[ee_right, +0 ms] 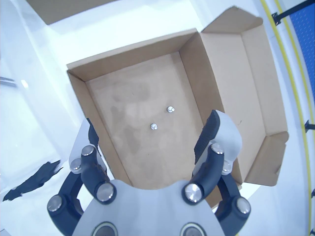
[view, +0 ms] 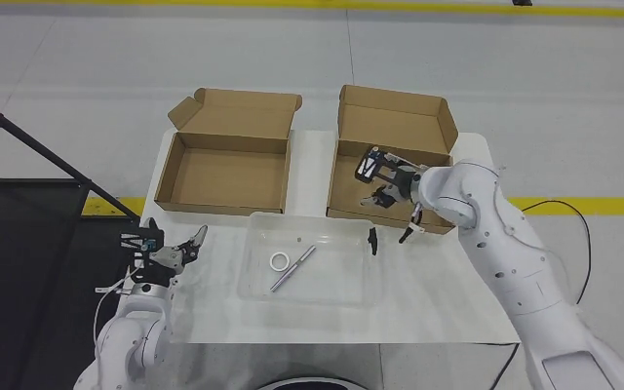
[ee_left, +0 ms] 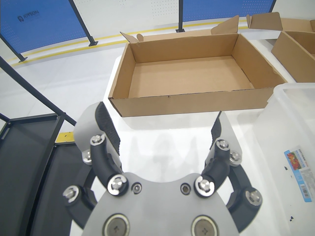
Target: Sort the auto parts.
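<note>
A clear plastic tray [view: 255, 275] at the table's front holds a white ring [view: 279, 260], a metal rod [view: 295, 267] and a black part [view: 371, 239] by its right wall. Behind it stand two open cardboard boxes. The left box [view: 222, 177] has nothing in it. My right gripper [view: 376, 183] hangs open over the right box [view: 439, 146], with nothing between its fingers. Two small bolts [ee_right: 170, 109] [ee_right: 153, 126] lie on that box's floor [ee_right: 147, 92], below the right gripper [ee_right: 150, 117]. My left gripper [view: 174, 241] [ee_left: 160, 114] is open above the table's front left corner, left of the tray [ee_left: 283, 124].
The left box's front wall [ee_left: 187, 104] is just beyond my left gripper. A black frame [view: 39, 156] stands off the table's left edge. The black part [ee_right: 32, 180] lies close to the right box's near wall. White tabletop [view: 312, 156] separates the two boxes.
</note>
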Controlling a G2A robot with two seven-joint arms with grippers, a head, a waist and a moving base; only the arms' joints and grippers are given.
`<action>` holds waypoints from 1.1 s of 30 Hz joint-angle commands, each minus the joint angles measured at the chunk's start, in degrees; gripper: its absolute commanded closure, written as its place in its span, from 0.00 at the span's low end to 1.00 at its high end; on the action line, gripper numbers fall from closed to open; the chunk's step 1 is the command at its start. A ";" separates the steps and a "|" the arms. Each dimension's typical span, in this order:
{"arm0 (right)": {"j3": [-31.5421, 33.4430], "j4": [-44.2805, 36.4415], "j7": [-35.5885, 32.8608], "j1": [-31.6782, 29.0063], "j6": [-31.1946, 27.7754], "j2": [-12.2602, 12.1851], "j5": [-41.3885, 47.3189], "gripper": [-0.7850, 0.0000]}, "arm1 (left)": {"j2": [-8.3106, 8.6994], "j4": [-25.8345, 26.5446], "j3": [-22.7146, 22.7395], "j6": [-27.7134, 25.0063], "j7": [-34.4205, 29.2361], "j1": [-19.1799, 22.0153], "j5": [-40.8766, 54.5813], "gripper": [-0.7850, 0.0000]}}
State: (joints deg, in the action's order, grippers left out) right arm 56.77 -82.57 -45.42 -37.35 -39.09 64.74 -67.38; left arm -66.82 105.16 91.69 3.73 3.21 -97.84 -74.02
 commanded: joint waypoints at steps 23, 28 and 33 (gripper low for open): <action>21.43 -32.00 3.70 -26.21 -11.08 -6.47 -4.76 0.00 | 3.62 21.13 5.46 -47.10 -21.77 1.80 -2.72 0.00; 21.43 -32.00 3.70 -26.21 -11.08 -6.47 -4.76 0.00 | 3.62 21.13 5.46 -47.10 -21.77 1.80 -2.72 0.00; 21.43 -32.00 3.70 -26.21 -11.08 -6.47 -4.76 0.00 | 3.63 20.57 4.45 -47.82 -21.81 1.52 -2.32 0.00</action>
State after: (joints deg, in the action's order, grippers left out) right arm 78.19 -114.57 -41.72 -63.56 -50.17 58.26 -72.14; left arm -63.20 126.15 97.00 -43.50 -18.56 -96.11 -76.66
